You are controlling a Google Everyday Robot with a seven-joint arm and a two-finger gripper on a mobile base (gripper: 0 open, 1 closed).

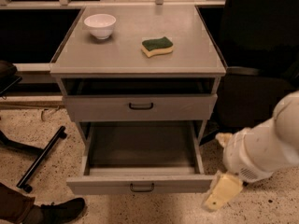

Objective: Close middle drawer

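Note:
The middle drawer (140, 183) of the grey cabinet (140, 55) is pulled far out, and its empty inside shows. Its flat front panel has a small dark loop handle (141, 187) at the centre. The uppermost drawer (140, 107), with a taller front, sits above it, with a dark gap over it. The lowest drawer is hidden under the open one. My gripper (222, 192), beige at the end of the white arm (261, 148), hangs low at the right, just beside the right end of the open drawer's front panel.
A white bowl (100, 25) and a green and yellow sponge (157, 46) lie on the cabinet top. A black office chair (257, 55) stands right of the cabinet. A black chair leg (39, 157) and a shoe (58, 210) are on the floor at the left.

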